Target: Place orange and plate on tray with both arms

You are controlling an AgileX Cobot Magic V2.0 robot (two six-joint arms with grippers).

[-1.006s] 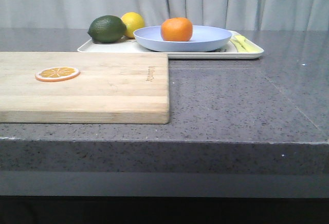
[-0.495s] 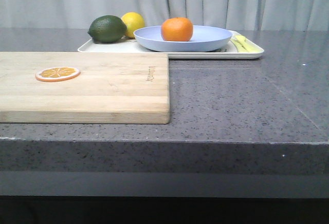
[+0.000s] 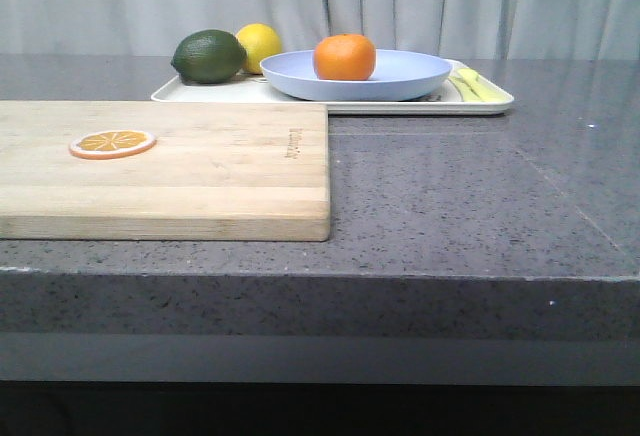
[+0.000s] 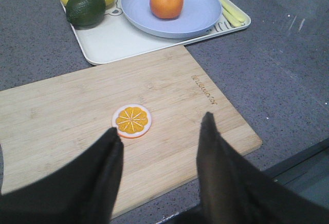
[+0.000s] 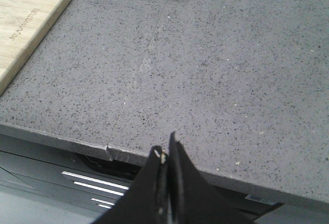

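Nothing is moving since the earlier frames. I am seeing the orange sitting on the plate, the plate resting on the tray; the task is looking finished. My left claw is hanging spread over the cutting board, my right claw is pinched together, empty, both well apart from the tray.

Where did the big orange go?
In the front view the orange sits on the plate, on the far tray, right of the lime.
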